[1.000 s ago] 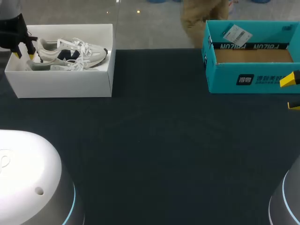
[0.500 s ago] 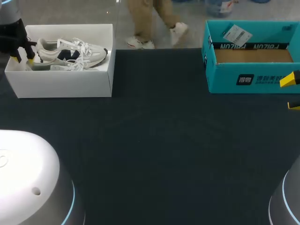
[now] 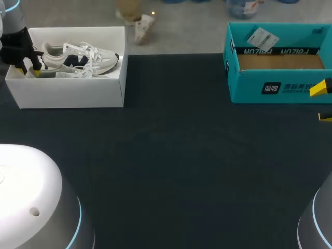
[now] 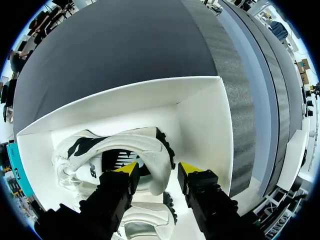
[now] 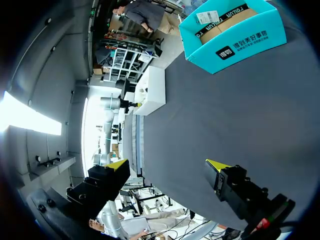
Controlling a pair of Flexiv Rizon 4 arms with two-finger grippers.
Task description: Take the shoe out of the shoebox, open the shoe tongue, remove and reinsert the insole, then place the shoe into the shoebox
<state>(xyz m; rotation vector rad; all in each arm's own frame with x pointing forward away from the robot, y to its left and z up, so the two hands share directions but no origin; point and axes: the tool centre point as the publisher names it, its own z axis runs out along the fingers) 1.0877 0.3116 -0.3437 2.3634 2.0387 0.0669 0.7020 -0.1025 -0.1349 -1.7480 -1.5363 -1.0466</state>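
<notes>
Left tool [image 4: 158,169] open inside white box [image 4: 200,115], fingers [image 4: 125,172] straddling shoe [image 4: 145,150] heel at box end. Right tool [image 5: 167,163] open, well apart from box.

Your left end effector [image 3: 30,68]: lowered deeper into white shoebox [image 3: 67,93]; fingers now spread astride heel of shoe [image 3: 78,59].

Our left pincer [image 4: 157,169] hides most of the second shoe [image 4: 145,220] beneath it; the head view's edge crops our right pincer [image 3: 323,103].

Narrow gap between shoe [image 4: 145,150] and shoebox wall [image 4: 207,125]
</notes>
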